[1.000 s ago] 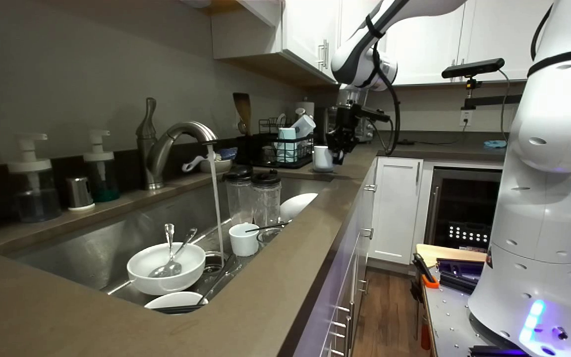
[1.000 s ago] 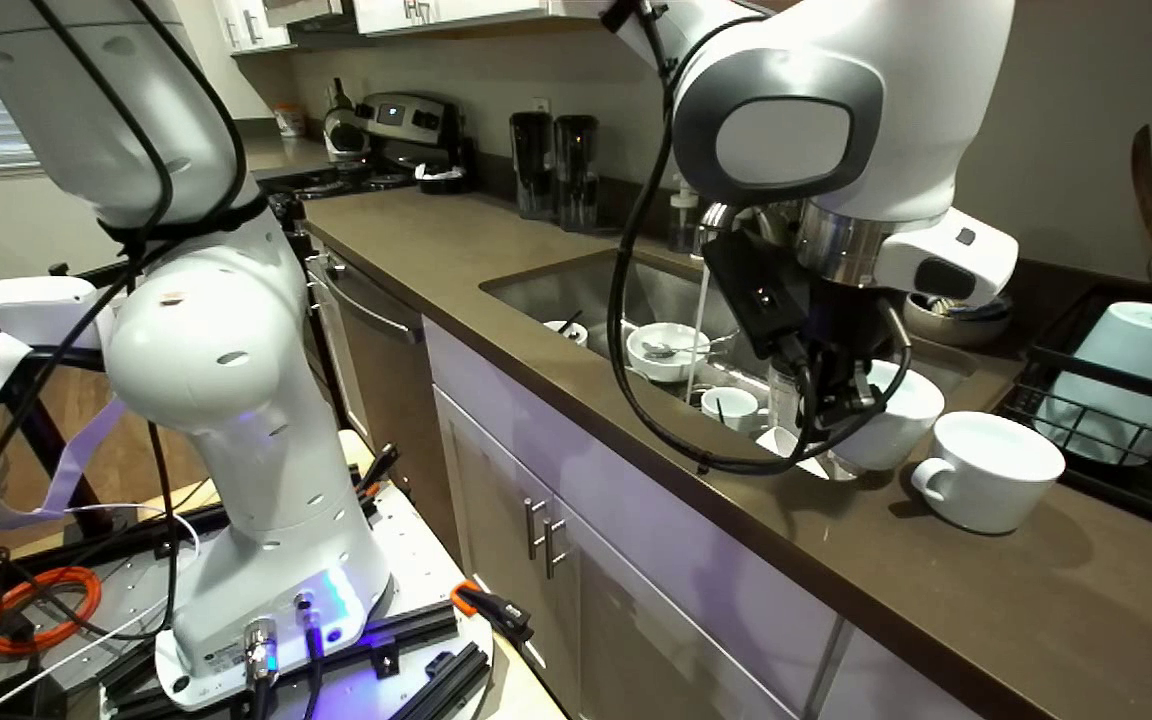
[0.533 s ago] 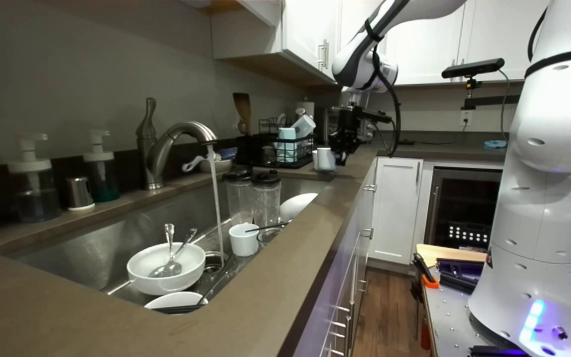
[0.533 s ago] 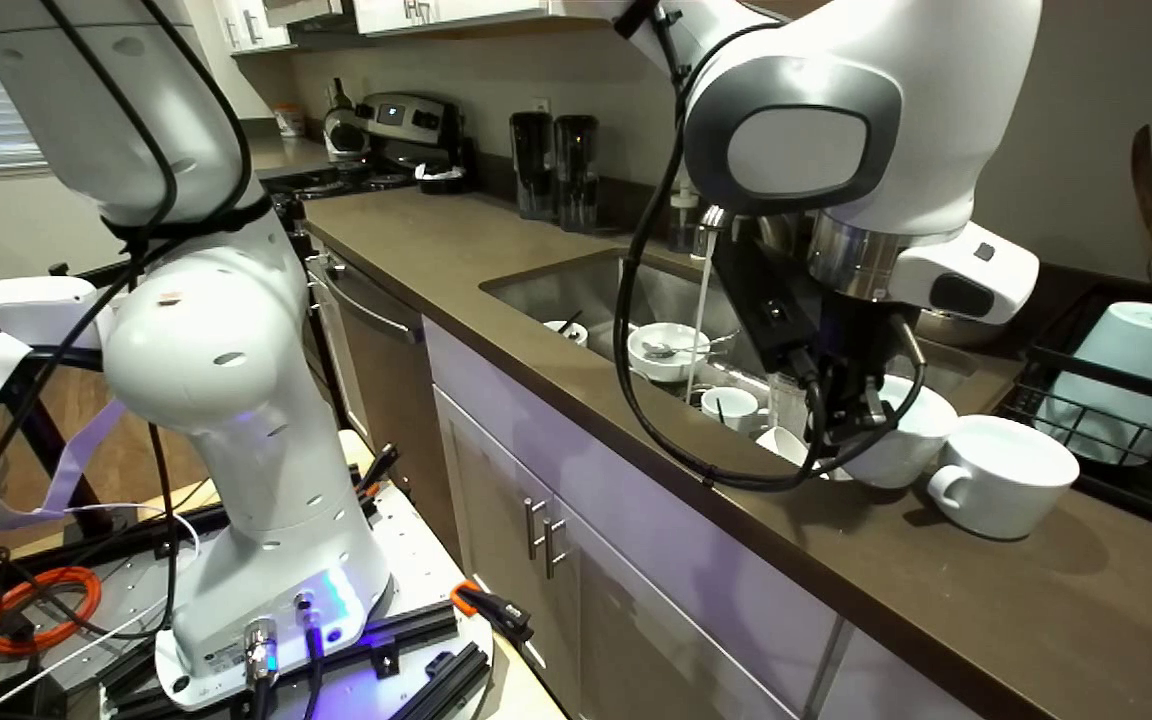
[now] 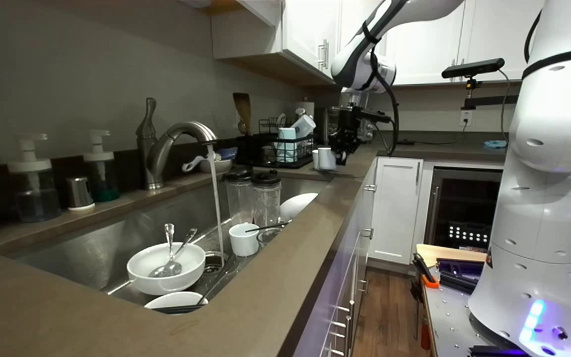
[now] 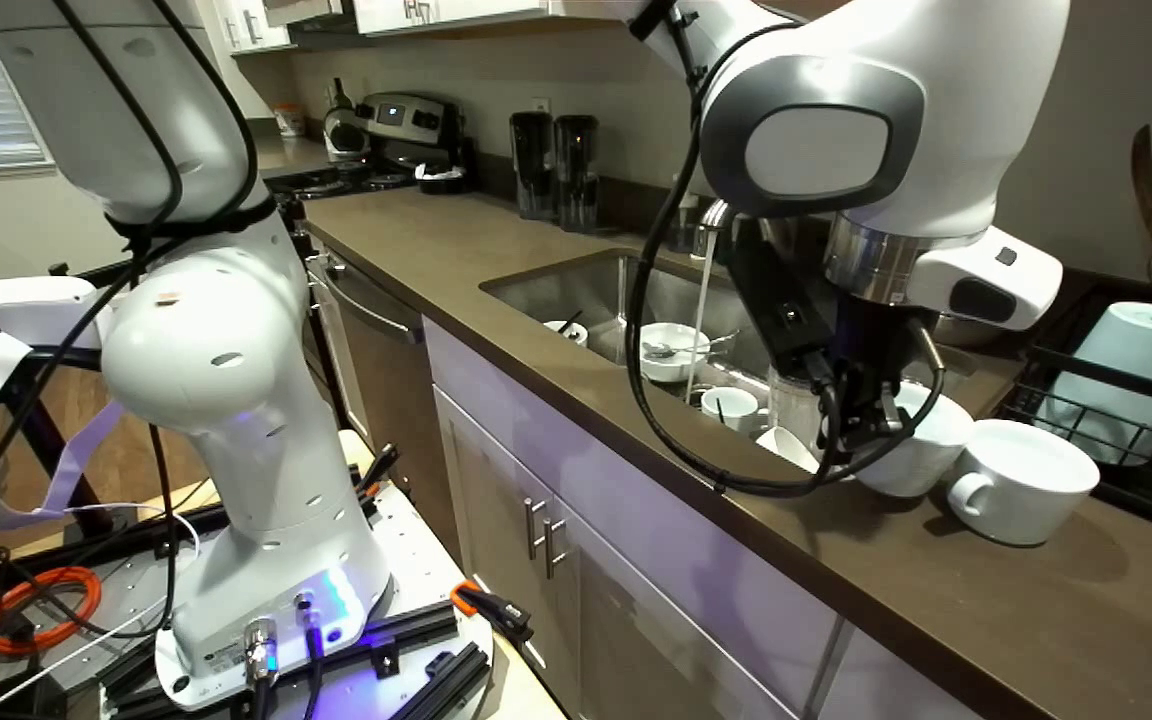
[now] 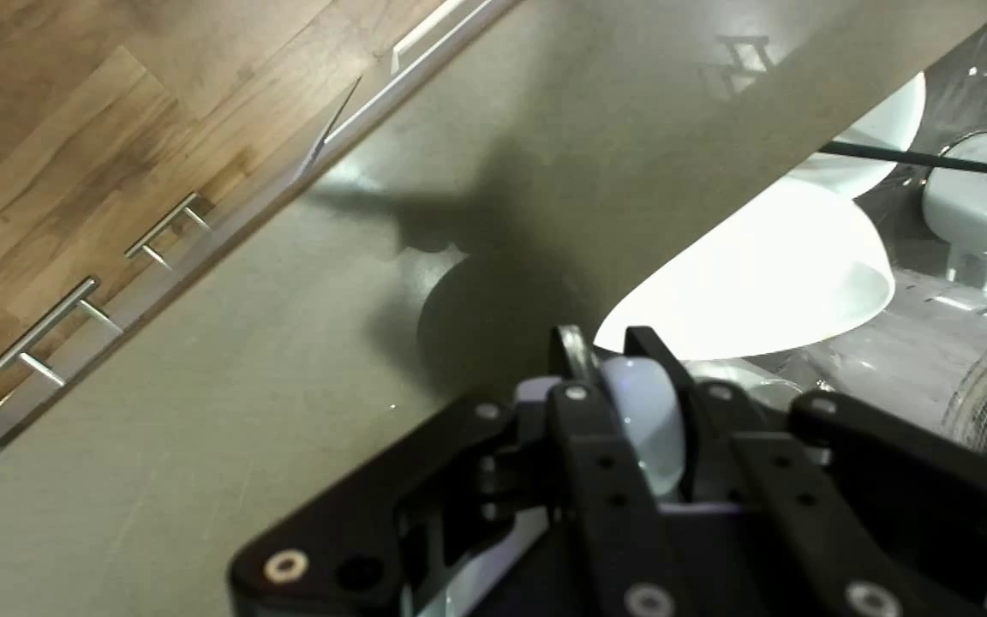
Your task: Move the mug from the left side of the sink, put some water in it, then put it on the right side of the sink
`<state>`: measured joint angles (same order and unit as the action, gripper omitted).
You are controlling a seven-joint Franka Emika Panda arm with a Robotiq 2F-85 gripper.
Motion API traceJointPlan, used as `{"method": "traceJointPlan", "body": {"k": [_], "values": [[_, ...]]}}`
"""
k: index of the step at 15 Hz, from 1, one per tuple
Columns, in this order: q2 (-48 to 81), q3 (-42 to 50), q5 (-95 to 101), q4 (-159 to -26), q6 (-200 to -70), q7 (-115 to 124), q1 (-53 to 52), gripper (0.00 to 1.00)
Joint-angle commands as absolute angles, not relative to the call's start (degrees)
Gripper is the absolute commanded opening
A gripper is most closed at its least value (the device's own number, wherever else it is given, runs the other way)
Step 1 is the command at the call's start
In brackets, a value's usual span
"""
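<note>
Gripping mug (image 6: 926, 455) between fingers (image 7: 589, 433), mostly right of them in an exterior view. Can see running faucet (image 5: 159, 153) in both exterior views, not wrist view.

The plain, shiny white ceramic mug (image 6: 921, 455) is held tight by its rounded loop handle (image 7: 649, 428). Its mouth points up, and it leans only a little. It is near one short end of the wide, long, silver steel sink (image 5: 85, 258), with the grey-brown counter (image 6: 1036, 610) under it. I can't tell if its bottom touches the counter, or if it has anything inside. The sink is set down into the counter, like a deep box, open at the top. Its curved silver faucet (image 5: 186, 129) is running, and a thin stream of water (image 5: 216, 198) falls down into the sink.
</note>
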<state>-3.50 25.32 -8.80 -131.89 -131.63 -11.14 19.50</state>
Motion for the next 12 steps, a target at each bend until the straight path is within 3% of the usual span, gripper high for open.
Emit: {"method": "traceJointPlan", "body": {"k": [1,12], "values": [[-1.9,24.7,-9.8,-128.3,-129.2,-9.7,20.6,0.05],[1.9,24.8,-11.5,-124.7,-128.1,-9.5,22.0,0.05]]}}
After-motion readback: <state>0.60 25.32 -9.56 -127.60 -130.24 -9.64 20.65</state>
